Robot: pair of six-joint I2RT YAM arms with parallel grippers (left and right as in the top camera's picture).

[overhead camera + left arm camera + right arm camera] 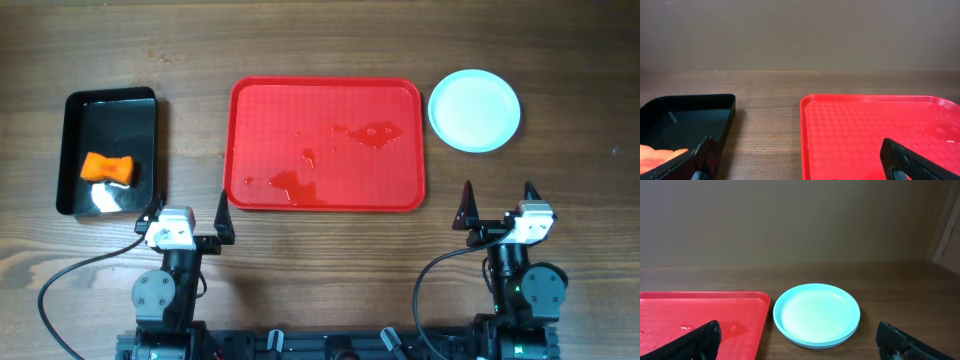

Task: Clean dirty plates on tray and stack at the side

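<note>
The plates [816,314] sit in one stack on the bare wood, straight ahead of the right gripper [498,195] and apart from it, roughly within the span of its spread fingers. The top face looks clean; layered rims show below it, though I cannot count them for certain. Just to the left of the stack, ahead and left of that gripper, lies the tray [270,130] with no plate on it, only puddles of water [372,133] across its floor.

Both grippers are released and hold nothing. The left gripper [188,212] has the tray's near corner ahead to its right and the black bin [68,150] with the orange sponge [107,169] ahead to its left.

By my reading the work looks finished, so the risks are small ones. A forward move of the right arm low over the table with its fingers this wide could clip the stack's rim and push it along the wood. If the plates went up wet, they may slide on one another when nudged. A smear on a lower plate would be hidden here — the frames cannot rule it out. A knock to the tray would spill its water toward the stack.
</note>
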